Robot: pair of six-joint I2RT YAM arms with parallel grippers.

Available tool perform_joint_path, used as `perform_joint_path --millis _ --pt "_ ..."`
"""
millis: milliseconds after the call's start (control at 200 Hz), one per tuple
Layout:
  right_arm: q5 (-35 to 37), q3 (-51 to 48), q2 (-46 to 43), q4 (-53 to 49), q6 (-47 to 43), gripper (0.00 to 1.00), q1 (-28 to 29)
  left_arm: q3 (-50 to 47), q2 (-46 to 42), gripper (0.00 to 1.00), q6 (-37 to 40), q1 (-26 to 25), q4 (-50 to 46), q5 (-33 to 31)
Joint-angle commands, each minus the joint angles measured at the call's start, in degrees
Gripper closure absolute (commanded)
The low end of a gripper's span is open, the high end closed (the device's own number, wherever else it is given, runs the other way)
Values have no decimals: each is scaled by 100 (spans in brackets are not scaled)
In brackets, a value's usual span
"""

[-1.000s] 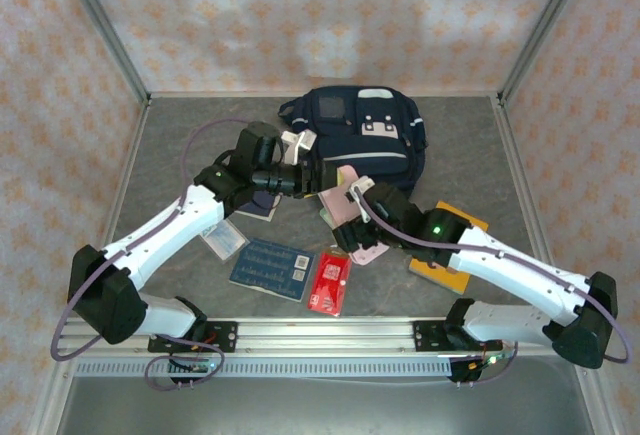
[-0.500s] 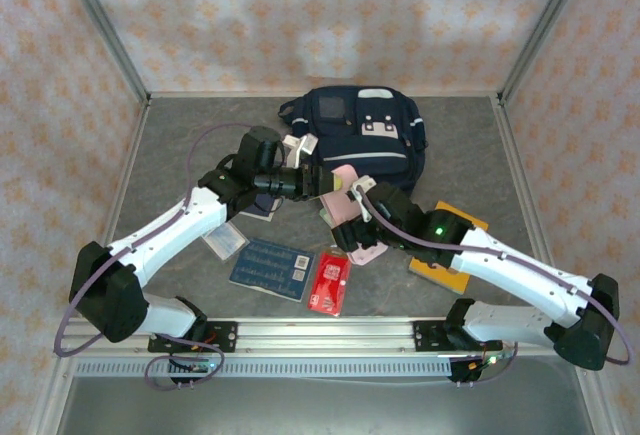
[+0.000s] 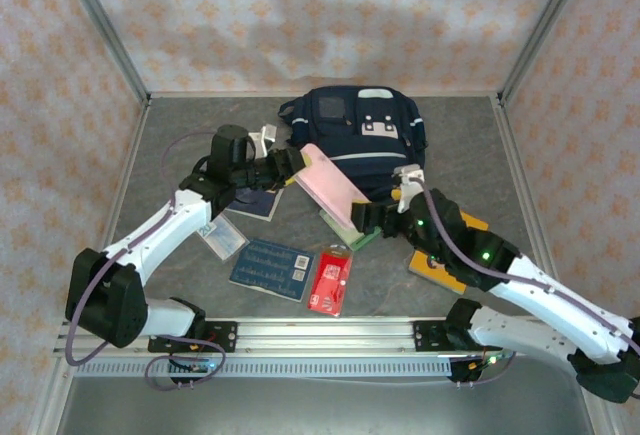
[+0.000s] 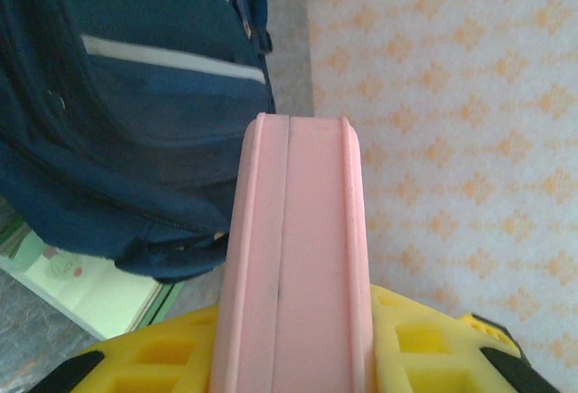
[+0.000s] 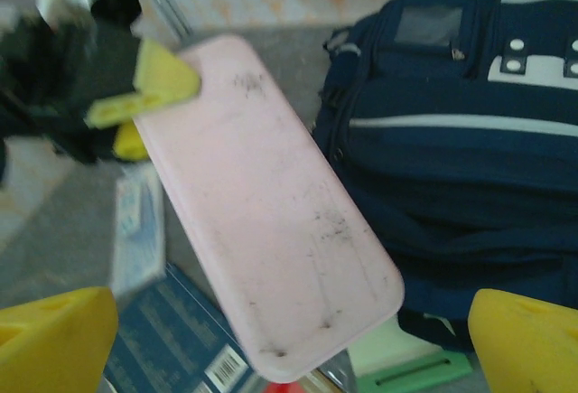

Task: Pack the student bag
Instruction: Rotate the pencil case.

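The student bag [image 3: 365,135], navy with white trim and a grey front patch, lies at the back centre of the table. A flat pink case [image 3: 330,187] hangs tilted in front of it, with my left gripper [image 3: 290,162] shut on its upper left end. In the left wrist view the pink case [image 4: 298,257] stands edge-on between the yellow fingers [image 4: 424,348], with the bag [image 4: 135,122] behind. My right gripper [image 3: 378,217] stands open just right of the case's lower end, apart from it. In the right wrist view the case [image 5: 271,212] hangs ahead of the wide-apart jaws, beside the bag [image 5: 470,167].
On the table in front lie a blue booklet [image 3: 272,268], a red packet [image 3: 330,281], a small card [image 3: 222,237] and a dark booklet [image 3: 255,202]. An orange book [image 3: 445,255] lies under the right arm. A green-edged notebook [image 5: 406,366] lies by the bag's near side.
The left gripper closed on the pink case and moved it slightly down and leftward. The right gripper let go of the case and drew back to the right.
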Motion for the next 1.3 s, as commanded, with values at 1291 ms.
perform_joint_path --millis 1291 --pt "-1859 -1876 624 5657 4987 39 -1026 -740 -1644 71 -1516 -25 1229 -786"
